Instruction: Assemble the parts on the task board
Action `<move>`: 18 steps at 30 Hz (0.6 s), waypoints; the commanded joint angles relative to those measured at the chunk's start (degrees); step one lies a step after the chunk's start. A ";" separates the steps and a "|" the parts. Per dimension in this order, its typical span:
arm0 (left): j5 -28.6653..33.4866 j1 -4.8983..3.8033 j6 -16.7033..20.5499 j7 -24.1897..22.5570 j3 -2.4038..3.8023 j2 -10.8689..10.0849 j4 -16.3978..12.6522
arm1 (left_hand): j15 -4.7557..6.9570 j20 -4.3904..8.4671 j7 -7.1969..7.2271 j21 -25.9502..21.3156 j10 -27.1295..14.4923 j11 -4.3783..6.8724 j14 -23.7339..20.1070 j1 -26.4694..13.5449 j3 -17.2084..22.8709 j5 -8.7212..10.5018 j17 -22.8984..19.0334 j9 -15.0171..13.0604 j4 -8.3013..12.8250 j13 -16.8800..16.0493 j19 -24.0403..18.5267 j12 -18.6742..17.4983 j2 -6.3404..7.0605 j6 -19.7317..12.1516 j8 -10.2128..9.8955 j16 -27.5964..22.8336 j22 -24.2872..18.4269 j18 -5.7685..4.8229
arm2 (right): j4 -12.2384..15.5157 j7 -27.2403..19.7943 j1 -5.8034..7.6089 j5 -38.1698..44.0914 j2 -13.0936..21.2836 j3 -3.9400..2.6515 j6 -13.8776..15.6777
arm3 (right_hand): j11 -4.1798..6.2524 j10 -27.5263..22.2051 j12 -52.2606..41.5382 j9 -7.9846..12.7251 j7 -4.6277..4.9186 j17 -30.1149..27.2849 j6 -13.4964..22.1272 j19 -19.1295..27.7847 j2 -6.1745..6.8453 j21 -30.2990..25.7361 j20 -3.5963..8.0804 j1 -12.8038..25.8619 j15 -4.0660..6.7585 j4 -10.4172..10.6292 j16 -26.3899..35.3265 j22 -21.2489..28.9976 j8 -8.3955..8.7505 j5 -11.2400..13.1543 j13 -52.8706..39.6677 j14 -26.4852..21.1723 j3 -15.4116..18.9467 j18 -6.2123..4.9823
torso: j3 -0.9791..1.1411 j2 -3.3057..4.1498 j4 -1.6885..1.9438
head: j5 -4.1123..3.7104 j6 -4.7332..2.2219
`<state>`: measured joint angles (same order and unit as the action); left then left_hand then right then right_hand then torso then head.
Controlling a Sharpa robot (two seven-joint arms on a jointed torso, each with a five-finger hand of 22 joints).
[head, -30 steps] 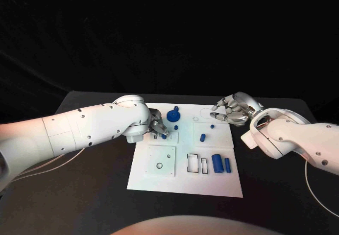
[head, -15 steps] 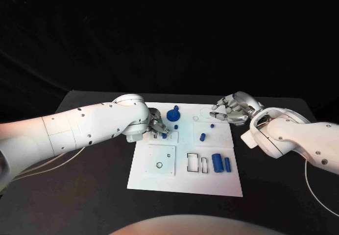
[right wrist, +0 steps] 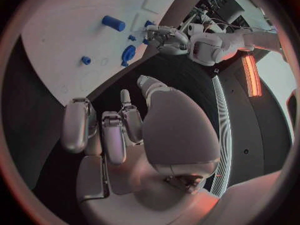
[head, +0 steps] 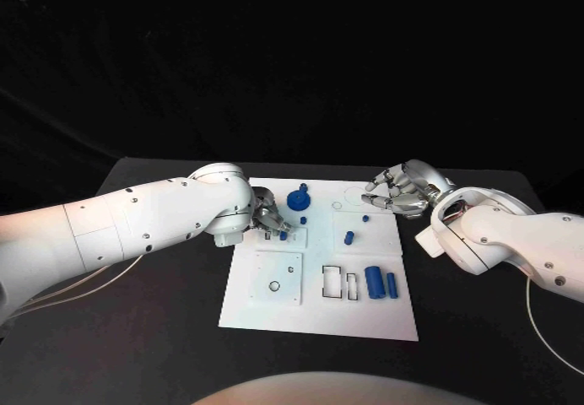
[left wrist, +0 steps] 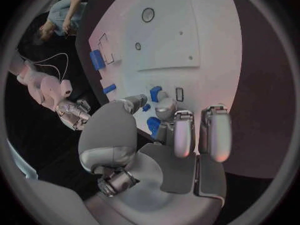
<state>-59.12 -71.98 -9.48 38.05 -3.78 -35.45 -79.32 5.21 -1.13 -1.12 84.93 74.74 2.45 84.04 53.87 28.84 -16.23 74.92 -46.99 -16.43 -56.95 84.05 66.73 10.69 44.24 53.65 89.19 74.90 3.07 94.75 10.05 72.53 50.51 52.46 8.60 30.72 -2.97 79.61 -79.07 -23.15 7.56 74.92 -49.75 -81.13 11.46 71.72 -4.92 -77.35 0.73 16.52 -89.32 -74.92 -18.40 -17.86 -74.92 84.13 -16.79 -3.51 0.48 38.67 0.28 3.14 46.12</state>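
The white task board (head: 310,312) lies mid-table. My left hand (head: 270,218) is over its far left part, thumb and a finger slightly apart above a small blue part (head: 283,235) on the board's surface; in the left wrist view the part (left wrist: 145,107) sits beyond the fingertips (left wrist: 165,106). A blue round knob (head: 300,200) stands just beyond. A small peg (head: 364,217) and a short blue piece (head: 348,237) lie mid-board. Two blue cylinders (head: 375,282) lie at the near right. My right hand (head: 399,192) hovers over the far right corner, fingers curled in on nothing.
Rectangular slots (head: 332,281) and a round hole (head: 275,286) mark the board's near half. The black table (head: 146,337) lies bare around the board. In the right wrist view the knob (right wrist: 128,53) and my left hand (right wrist: 165,37) appear across the board (right wrist: 56,35).
The left forearm has shifted slightly. Both hands and the parts stay where they were.
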 commanded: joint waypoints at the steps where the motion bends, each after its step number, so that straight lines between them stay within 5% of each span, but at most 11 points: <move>1: 1.62 -0.18 0.42 -0.12 0.91 -0.73 -1.07 | 0.52 0.38 -0.22 -0.09 0.13 0.21 5.78 0.69 -0.51 -0.60 14.34 0.12 0.01 0.03 1.56 0.36 -0.01 -0.08 -0.26 0.25 8.72 -1.16 | -0.11 -0.04 -0.06 0.44 0.02 0.00 -0.58 | 0.02 -0.26 0.26 -0.08 0.06 12.66 0.36 0.49 0.06 -0.18 -0.09 0.43 0.34 -0.01 0.20 -2.23 -0.26 0.20 -1.15 5.26 -0.30 -1.09 | 0.03 -0.06 0.02 | -0.04 -0.17; 5: 2.40 -0.97 0.98 -0.17 2.05 -1.77 -1.97 | 0.37 0.29 -0.55 -0.30 -0.36 -0.02 5.72 1.82 -2.37 -3.46 14.07 0.87 -0.09 0.60 1.43 -0.04 0.11 -1.02 -1.47 0.05 8.58 -1.11 | -0.25 -0.03 -0.07 0.44 0.03 0.00 -0.54 | 0.02 -0.26 0.26 -0.08 0.06 12.66 0.36 0.49 0.06 -0.18 -0.09 0.43 0.34 -0.01 0.20 -2.23 -0.26 0.20 -1.15 5.26 -0.30 -1.09 | 0.04 -0.03 0.04 | -0.03 -0.49; 8: 2.68 -2.66 1.13 -0.14 2.72 -2.38 -1.56 | -0.09 -0.07 -1.30 -0.40 -0.66 -0.62 5.71 2.73 -4.39 -5.74 14.03 3.22 -0.14 0.85 1.41 -0.16 -0.21 -2.42 -4.67 0.02 8.62 -1.11 | -0.36 -0.02 -0.07 0.44 0.01 0.00 -0.53 | 0.02 -0.26 0.26 -0.08 0.06 12.66 0.36 0.49 0.06 -0.18 -0.09 0.43 0.34 -0.01 0.20 -2.23 -0.26 0.20 -1.15 5.26 -0.30 -1.09 | 0.03 0.02 0.03 | 0.03 -0.62; 13: 2.12 -4.52 0.44 -0.03 3.08 -2.39 0.93 | -0.88 -0.78 -2.44 -0.25 -0.87 -1.54 5.79 3.99 -6.02 -6.78 14.35 6.58 -0.17 0.99 1.59 -0.14 -0.80 -3.88 -8.95 0.27 8.93 -1.18 | -0.50 0.00 -0.07 0.44 -0.04 0.00 -0.52 | 0.03 -0.19 0.19 -0.17 0.04 12.60 0.40 0.47 0.03 -0.19 -0.09 0.59 0.34 -0.03 0.22 -2.24 -0.31 0.40 -1.22 5.25 -0.32 -1.09 | 0.04 0.06 0.07 | 0.17 -0.88; 18: 1.69 -5.26 -1.09 -0.11 3.19 -1.45 4.59 | -1.23 -1.13 -2.95 -0.26 -1.02 -1.95 5.78 4.37 -6.90 -7.39 14.32 8.24 -0.20 1.11 1.62 -0.16 -1.09 -4.37 -10.94 0.25 9.00 -1.18 | -0.52 0.01 -0.07 0.44 -0.12 0.00 -0.52 | 0.04 -0.18 0.18 -0.20 0.03 12.64 0.41 0.42 0.03 -0.12 -0.09 0.59 0.35 -0.06 0.21 -2.29 -0.32 0.40 -1.23 5.26 -0.34 -1.07 | -0.08 0.20 0.00 | 0.26 -1.05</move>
<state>-57.46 -77.07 -9.13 38.04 -0.63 -37.26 -75.31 4.48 -1.96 -3.91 84.93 73.62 0.89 83.94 57.62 22.17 -23.30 74.92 -38.95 -16.59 -55.90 84.05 66.73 9.65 40.01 42.95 89.19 74.95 3.06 94.22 10.07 72.51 50.51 52.39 8.60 30.73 -2.97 79.61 -79.08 -23.28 7.57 74.92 -49.75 -81.13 11.46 71.72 -4.92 -77.36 0.73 16.52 -89.32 -74.91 -18.40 -17.64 -74.91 84.13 -16.79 -3.50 0.49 38.75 0.34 3.35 45.12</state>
